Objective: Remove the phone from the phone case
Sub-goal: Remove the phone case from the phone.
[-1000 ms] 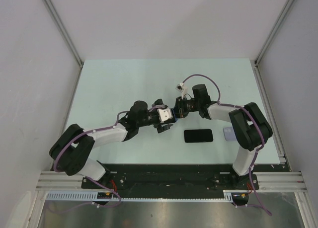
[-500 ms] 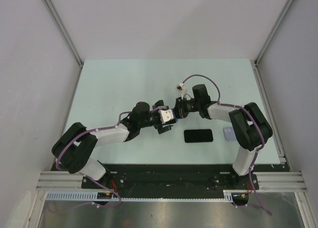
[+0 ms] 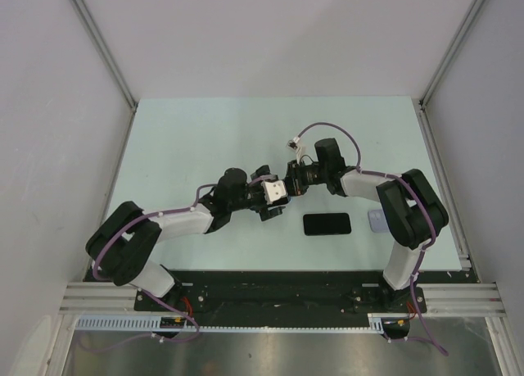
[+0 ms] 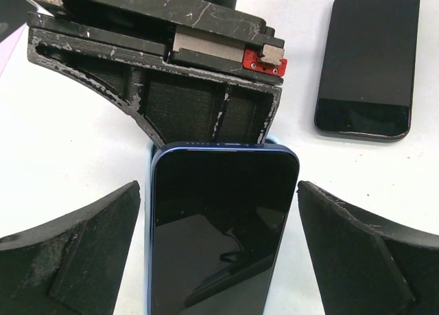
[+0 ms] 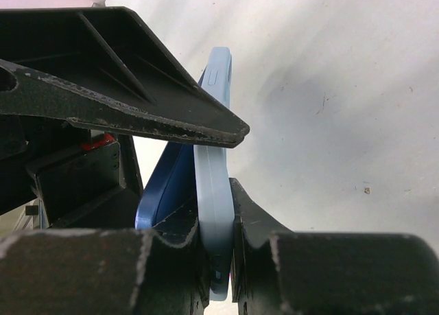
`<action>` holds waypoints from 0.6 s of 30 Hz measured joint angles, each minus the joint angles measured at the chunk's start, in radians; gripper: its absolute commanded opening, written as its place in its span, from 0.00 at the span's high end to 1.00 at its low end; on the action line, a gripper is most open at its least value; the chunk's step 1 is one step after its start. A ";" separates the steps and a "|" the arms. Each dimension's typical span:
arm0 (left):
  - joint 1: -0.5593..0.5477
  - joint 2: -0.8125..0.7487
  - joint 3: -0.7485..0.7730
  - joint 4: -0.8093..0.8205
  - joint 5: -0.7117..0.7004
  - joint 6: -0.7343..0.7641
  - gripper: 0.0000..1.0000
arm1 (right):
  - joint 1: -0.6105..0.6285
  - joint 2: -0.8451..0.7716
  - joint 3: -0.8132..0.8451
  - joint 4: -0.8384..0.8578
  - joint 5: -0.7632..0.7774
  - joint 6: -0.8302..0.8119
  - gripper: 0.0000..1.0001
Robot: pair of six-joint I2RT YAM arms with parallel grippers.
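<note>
1. Your right gripper (image 5: pixel 230 160) is squeezed almost shut on the thin edge of the light blue case (image 5: pixel 214 109).
2. The phone (image 4: pixel 219 226) is dark blue with a black screen. It is still in the case, but one side leans a little away from it.
3. Your left gripper (image 4: pixel 217 188) is wide open. One finger is on each side of the phone, and neither one touches it.
4. Both grippers meet over the middle of the table (image 3: pixel 205 138).
5. Another phone (image 4: pixel 367 61), a black one, lies flat on the table nearby, on your right side.
</note>
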State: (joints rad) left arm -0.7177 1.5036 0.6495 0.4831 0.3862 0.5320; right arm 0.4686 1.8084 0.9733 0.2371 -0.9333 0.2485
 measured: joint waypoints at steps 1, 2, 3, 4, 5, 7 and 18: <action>0.000 0.001 0.000 0.000 0.000 0.000 0.00 | 0.000 0.000 0.000 0.000 0.000 0.000 1.00; 0.000 0.001 0.000 0.000 0.000 0.000 0.00 | 0.000 0.000 0.001 -0.001 0.000 0.000 1.00; 0.000 0.002 0.000 0.000 0.000 0.000 0.00 | 0.000 0.000 0.001 0.000 0.000 0.000 1.00; 0.000 0.002 0.000 0.000 0.000 0.000 0.03 | 0.000 0.000 0.001 -0.001 0.000 0.000 1.00; 0.000 0.003 0.000 0.000 0.000 0.000 0.05 | 0.000 0.000 0.002 -0.001 0.000 0.000 1.00; 0.000 0.005 0.000 0.000 0.001 0.000 0.09 | 0.000 0.000 0.002 -0.001 0.000 0.000 1.00; 0.000 0.012 0.000 0.007 -0.001 -0.004 0.46 | 0.000 0.000 0.002 -0.017 -0.004 -0.012 1.00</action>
State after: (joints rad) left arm -0.7177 1.5154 0.6495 0.4900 0.3855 0.5282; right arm 0.4686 1.8084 0.9756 0.2203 -0.9371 0.2367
